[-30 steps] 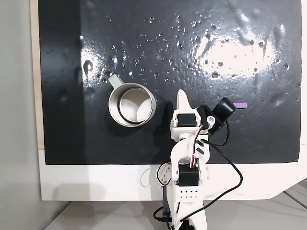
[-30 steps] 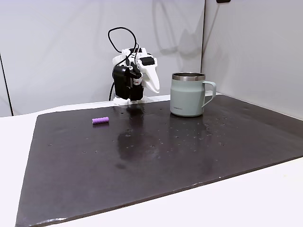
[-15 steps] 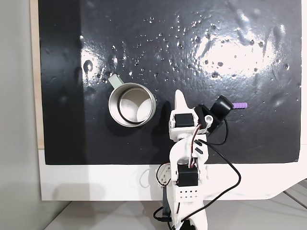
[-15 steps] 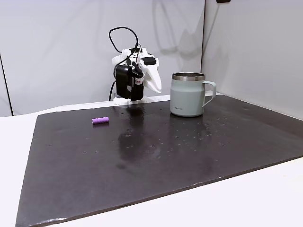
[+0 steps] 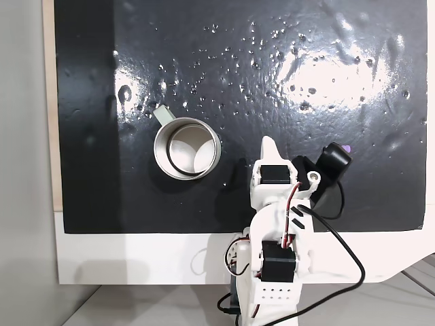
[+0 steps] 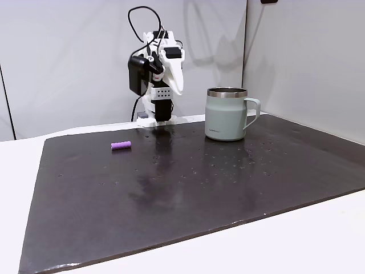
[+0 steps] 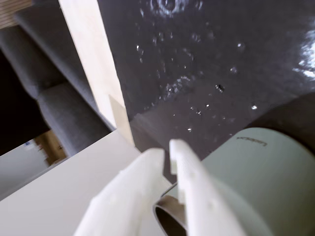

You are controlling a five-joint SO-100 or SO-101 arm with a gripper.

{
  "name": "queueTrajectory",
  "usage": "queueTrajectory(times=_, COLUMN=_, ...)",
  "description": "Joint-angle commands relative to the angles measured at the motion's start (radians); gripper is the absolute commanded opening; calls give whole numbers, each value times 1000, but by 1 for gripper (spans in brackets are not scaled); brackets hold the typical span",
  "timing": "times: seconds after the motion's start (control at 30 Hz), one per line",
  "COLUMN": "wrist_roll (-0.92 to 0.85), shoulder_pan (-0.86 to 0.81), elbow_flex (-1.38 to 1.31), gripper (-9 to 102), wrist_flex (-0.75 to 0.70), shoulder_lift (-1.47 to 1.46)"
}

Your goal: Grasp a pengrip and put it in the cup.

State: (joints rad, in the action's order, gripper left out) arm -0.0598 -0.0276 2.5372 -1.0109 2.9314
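The purple pengrip lies on the black mat, left of the arm in the side fixed view. From above, just its tip peeks out past the black wrist camera. The silver cup stands upright on the mat, pale green from the side, and fills the lower right of the wrist view. My gripper is shut with nothing in it, its white fingers nearly touching. It hangs raised above the mat, between cup and pengrip, touching neither.
The glossy black mat covers most of the white table, with a bare white strip by the arm's base. A pale wooden edge runs along the left side in the view from above. Black cable loops beside the arm.
The arm has risen and swung a little to the right in the view from above. Its wrist camera now covers most of the pengrip. Cup and pengrip have not moved.
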Motion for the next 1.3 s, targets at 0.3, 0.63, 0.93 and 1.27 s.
queueTrajectory(times=0.3, wrist_roll=-336, shoulder_pan=-333, elbow_flex=-632, gripper=3, wrist_flex=-379, shoulder_lift=-460)
queueTrajectory(times=0.63, wrist_roll=-535, shoulder_pan=-552, elbow_flex=-854, gripper=7, wrist_flex=-428, shoulder_lift=-845)
queueTrajectory(times=0.93, wrist_roll=-653, shoulder_pan=-661, elbow_flex=-1062, gripper=24, wrist_flex=-505, shoulder_lift=-1177)
queueTrajectory(times=1.27, wrist_roll=-661, shoulder_pan=-690, elbow_flex=-1062, gripper=26, wrist_flex=-497, shoulder_lift=-1333)
